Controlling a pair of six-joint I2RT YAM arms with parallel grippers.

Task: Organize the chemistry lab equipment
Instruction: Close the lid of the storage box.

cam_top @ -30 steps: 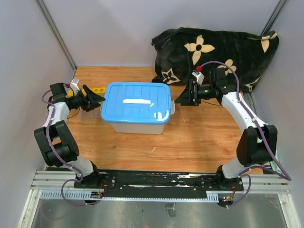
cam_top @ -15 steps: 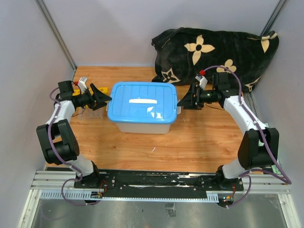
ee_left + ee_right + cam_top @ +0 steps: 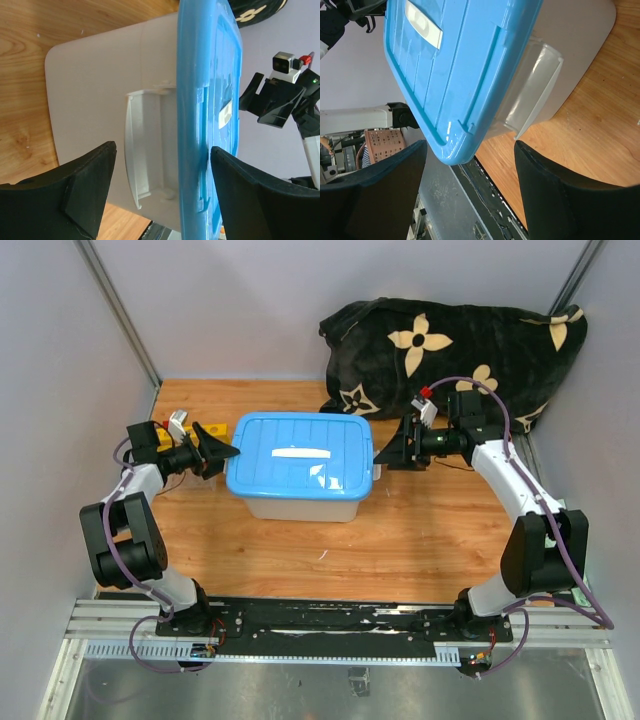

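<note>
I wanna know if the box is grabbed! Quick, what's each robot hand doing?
Left gripper: open, holding nothing, at the tub's end.
Right gripper: open, holding nothing.

Tub (image 3: 300, 502): white, a bit see-through. Its lid (image 3: 298, 453): bright blue w/ white label in the middle. Cloth (image 3: 450, 340), upper right of frame: black w/ cream flower pattern. Table (image 3: 400, 540): light brown wood grain. Rack (image 3: 214, 428), left side: yellow. Arm cables (image 3: 478, 383): purple.

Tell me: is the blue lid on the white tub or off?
On. The blue lid covers the white tub from above; both wrist views show its edge over the rim.
</note>
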